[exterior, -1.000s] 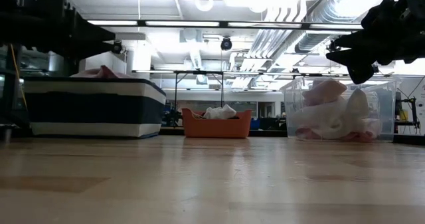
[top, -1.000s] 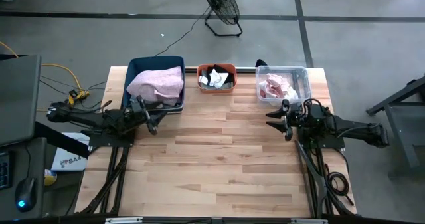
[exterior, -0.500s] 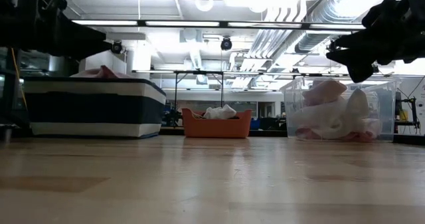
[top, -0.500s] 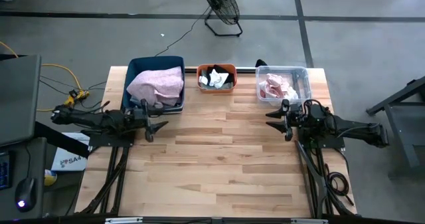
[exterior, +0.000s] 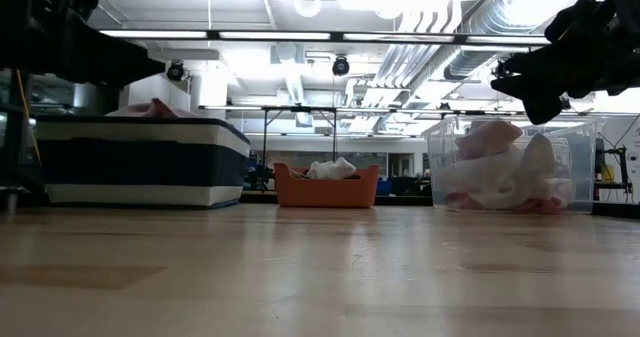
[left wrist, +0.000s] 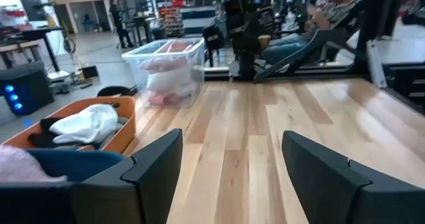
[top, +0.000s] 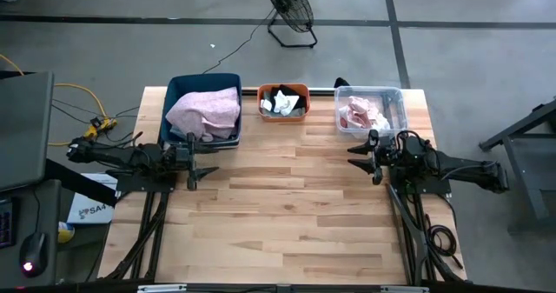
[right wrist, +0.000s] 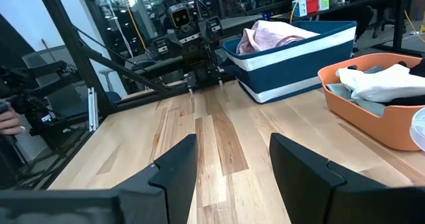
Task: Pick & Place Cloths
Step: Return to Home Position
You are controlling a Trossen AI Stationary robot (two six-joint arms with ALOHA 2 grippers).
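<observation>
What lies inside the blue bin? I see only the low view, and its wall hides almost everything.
Observer: In the high view, a big pink cloth fills most of the blue bin.
Operator: Does the orange bin hold only the white piece?
Observer: No. Besides the white cloth, the orange bin also holds black cloth.
Operator: Are both tools empty?
Observer: Yes. The left tool and the right tool are open, and the wrist views show nothing between their fingers.
</observation>
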